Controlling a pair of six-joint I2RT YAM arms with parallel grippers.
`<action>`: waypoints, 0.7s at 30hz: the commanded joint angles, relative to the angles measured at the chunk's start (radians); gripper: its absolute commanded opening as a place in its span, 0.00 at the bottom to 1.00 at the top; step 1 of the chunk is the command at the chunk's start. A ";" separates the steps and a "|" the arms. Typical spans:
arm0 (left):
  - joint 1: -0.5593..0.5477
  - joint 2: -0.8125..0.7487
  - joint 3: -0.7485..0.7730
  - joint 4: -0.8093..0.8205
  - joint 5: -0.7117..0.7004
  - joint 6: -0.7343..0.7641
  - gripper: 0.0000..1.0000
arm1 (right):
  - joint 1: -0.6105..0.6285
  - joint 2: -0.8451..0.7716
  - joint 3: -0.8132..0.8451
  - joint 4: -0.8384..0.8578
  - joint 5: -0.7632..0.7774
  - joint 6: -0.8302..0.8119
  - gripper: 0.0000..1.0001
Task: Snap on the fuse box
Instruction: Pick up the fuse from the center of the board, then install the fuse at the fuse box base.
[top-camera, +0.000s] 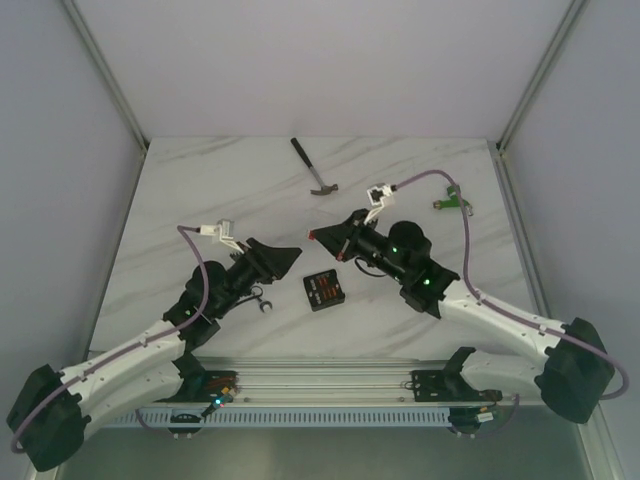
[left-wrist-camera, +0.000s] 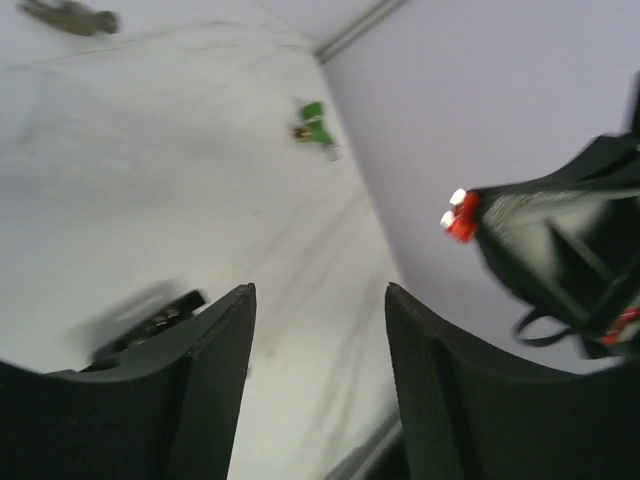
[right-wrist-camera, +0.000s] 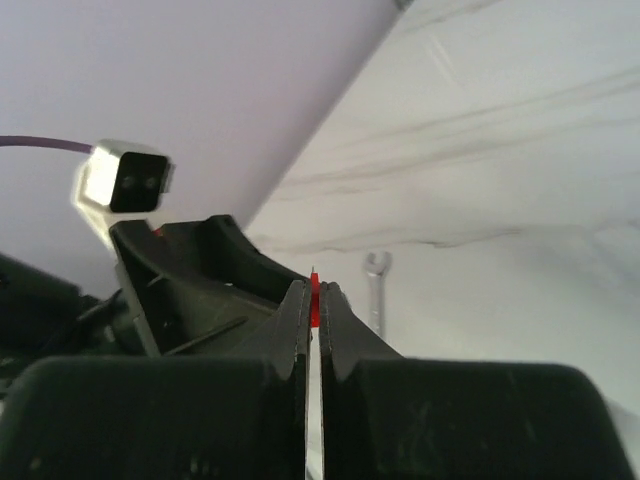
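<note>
fuse box on the table, between our two grippers and touched by neither.

the fuse box (top-camera: 323, 291) lies flat on the marbled table (top-camera: 200, 180) toward the near edge, its red and orange rows facing up. our left gripper (left-wrist-camera: 318, 300) stands open with nothing between its fingers, just left of the box. our right gripper (top-camera: 322, 236) is pinched closed on a small red piece (right-wrist-camera: 314, 308), just beyond the box and close to the left gripper's tips. a wrench (top-camera: 262, 300) lies beside the left arm, a hammer (top-camera: 315, 170) sits farther back, and a green connector (top-camera: 453, 203) lies near the right wall.
</note>
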 joint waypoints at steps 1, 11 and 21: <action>0.010 -0.030 0.006 -0.212 -0.101 0.191 0.68 | 0.003 0.068 0.145 -0.409 0.081 -0.122 0.00; 0.028 0.135 0.012 -0.250 -0.072 0.352 0.96 | 0.025 0.252 0.378 -0.886 0.219 -0.171 0.00; 0.057 0.368 0.015 -0.130 0.075 0.351 1.00 | 0.093 0.489 0.564 -1.160 0.346 -0.159 0.00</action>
